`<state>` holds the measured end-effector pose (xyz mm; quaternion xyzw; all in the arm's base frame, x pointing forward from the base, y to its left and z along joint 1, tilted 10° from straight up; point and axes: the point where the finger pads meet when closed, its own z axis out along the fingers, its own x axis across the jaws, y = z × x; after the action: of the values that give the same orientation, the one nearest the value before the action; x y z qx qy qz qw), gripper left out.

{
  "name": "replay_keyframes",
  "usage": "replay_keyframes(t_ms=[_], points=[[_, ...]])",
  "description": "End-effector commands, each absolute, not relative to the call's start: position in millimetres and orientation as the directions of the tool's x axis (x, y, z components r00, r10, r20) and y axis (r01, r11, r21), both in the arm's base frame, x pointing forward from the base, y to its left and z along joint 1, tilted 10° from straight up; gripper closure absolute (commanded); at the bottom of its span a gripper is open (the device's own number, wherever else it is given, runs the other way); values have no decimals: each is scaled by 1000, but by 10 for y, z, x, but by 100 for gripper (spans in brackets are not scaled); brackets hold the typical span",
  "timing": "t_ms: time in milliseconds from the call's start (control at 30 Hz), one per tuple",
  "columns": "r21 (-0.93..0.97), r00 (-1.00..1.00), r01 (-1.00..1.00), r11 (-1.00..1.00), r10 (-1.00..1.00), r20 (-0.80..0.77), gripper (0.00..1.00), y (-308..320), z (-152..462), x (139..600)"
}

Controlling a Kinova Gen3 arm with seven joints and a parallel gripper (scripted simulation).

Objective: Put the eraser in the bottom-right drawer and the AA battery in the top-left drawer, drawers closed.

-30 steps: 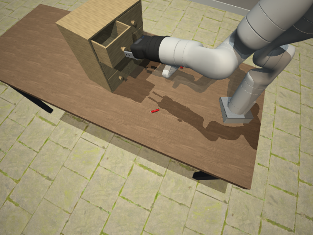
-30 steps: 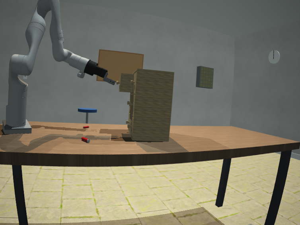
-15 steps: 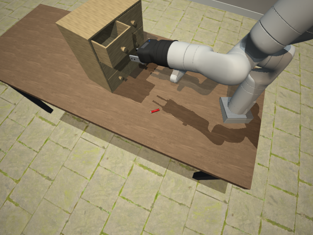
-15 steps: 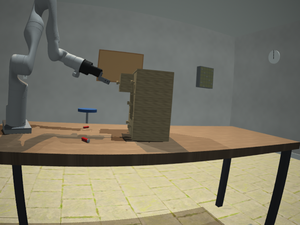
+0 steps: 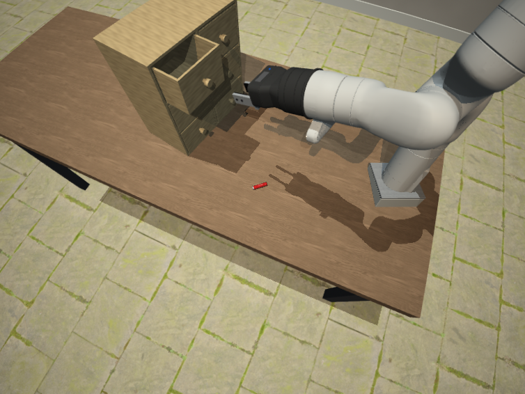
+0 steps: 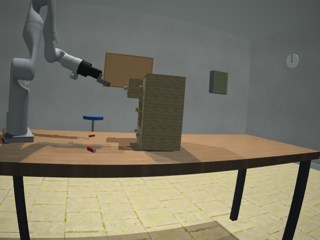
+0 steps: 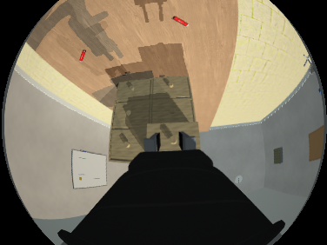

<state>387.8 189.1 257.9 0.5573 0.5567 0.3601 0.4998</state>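
Seen from the outside view, the table's near edge is up front, and on the near left of the wooden table (image 5: 191,182) (image 6: 103,170) (image 7: 209,65) lies 1 red cylinder (image 6: 91,149) (image 7: 83,55). Beyond it to the right stands the chest (image 5: 139,84) (image 6: 162,113) (image 7: 132,109), upright, its 6 drawers in 3 rows facing left. And there's the top-row left drawer (image 5: 197,88) (image 6: 134,88) (image 7: 174,128), well out at the chest's far side! Left of that drawer and apart from it, the claw (image 5: 239,90) (image 6: 109,84) (image 7: 169,138) hangs angled down, open partway, 2 fingers parted with nothing between them. The pale arm (image 5: 381,108) (image 6: 33,41) reaches in from the left. Farther back on the table lies red cylinder number 2 (image 5: 260,185) (image 6: 91,135) (image 7: 180,21); which of the 2 is the task's AA battery cannot be told, and the eraser can't be made out. Behind the table, a blue stool (image 6: 93,117); on the far wall, a brown board (image 6: 126,69) (image 7: 316,143).

Black 2-finger gripper with grey metal fingertips (image 5: 239,93) (image 6: 107,84) backs off from the round wooden knob (image 5: 207,82) (image 6: 125,87) (image 7: 175,142) of the pulled-out wooden top-row drawer: at or just beside it 1.0 s ago, apart from it now. White-grey jointed arm (image 5: 381,104) (image 6: 52,51) draws back with it toward its base. Arm and gripper shadows on the brown wooden table (image 5: 203,186) (image 6: 155,157) (image 7: 209,52) shift too.
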Motion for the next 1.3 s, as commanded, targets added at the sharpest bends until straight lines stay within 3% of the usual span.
replay_keyframes(t_ms=[0, 767, 1267], points=[[959, 99, 260, 113, 985, -143, 33, 1988, 2608, 3806], [949, 105, 295, 109, 984, -145, 33, 1980, 2628, 3784], [896, 104, 435, 87, 984, -146, 33, 2004, 2729, 3686]])
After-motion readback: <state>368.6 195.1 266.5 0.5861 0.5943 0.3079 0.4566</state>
